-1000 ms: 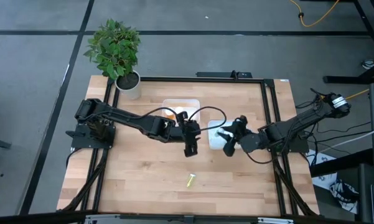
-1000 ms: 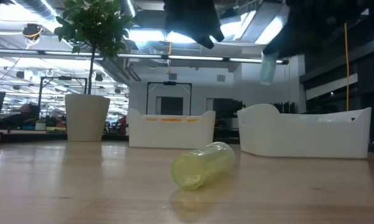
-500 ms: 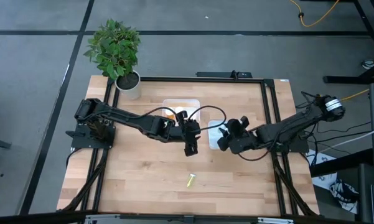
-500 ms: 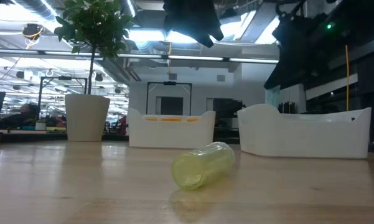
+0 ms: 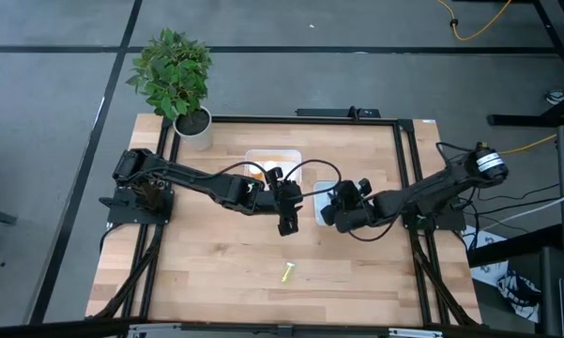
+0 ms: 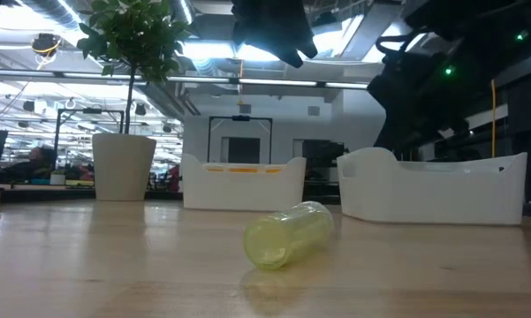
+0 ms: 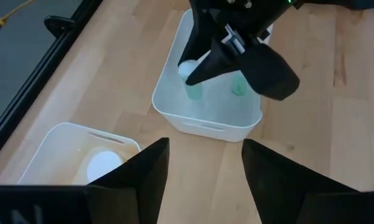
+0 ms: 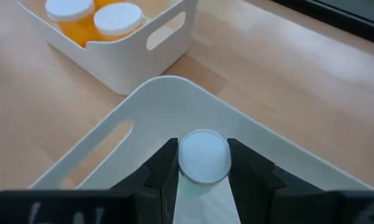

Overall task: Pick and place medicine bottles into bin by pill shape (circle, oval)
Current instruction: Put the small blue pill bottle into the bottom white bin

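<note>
High view: right gripper (image 5: pixel 330 208) has advanced over the right bin (image 5: pixel 325 191); left gripper (image 5: pixel 288 226) waits, jaws spread.

Low view: a yellow bottle (image 6: pixel 287 234) lies on the surface.

Right wrist view: jaws pinch a white-capped bottle (image 8: pixel 203 155). Next: release into bin.

Below my left arm (image 6: pixel 272 26), a yellow bottle (image 6: pixel 287 234) lies on its side on the bench (image 6: pixel 88 274). Beyond it stand two white bins (image 6: pixel 243 183), and my right arm (image 6: pixel 442 71) hangs dark over the nearer bin (image 6: pixel 433 185). Far off to one side stands a potted plant (image 6: pixel 124 115).
</note>
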Robot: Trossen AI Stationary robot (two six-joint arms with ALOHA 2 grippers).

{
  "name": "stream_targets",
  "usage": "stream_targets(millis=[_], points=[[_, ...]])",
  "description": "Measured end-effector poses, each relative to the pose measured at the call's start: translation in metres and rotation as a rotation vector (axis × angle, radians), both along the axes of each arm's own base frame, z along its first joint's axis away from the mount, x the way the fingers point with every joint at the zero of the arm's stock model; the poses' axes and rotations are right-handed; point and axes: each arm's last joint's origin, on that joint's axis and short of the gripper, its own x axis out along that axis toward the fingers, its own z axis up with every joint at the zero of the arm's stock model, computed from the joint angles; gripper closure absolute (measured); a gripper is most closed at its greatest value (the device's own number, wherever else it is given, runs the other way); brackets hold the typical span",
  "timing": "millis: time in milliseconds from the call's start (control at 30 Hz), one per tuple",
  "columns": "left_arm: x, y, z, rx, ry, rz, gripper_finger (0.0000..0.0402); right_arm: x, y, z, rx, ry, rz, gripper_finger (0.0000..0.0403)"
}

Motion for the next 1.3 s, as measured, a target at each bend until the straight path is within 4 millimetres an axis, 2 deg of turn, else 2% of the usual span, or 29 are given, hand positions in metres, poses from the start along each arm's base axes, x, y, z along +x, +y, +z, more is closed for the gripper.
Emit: stream_targets(millis=[433, 900, 1067, 1300], points=[[0.000, 0.000, 0.000, 0.000, 0.000, 0.000, 0.0207, 0.005, 0.002, -0.014, -0.004, 0.060, 0.023, 0.0283], [0.000, 0.000, 0.000, 0.000, 0.000, 0.000, 0.0207, 0.005, 0.002, -0.014, -0.002, 0.070, 0.034, 0.0281], [0.000, 0.000, 0.000, 0.000, 0.000, 0.000, 0.0207, 0.005, 0.004, -0.015, 0.016, 0.120, 0.103, 0.0281], [0.000, 0.000, 0.000, 0.000, 0.000, -0.001, 0.0207, 0.006, 0.002, -0.014, -0.018, 0.070, 0.044, 0.0280]])
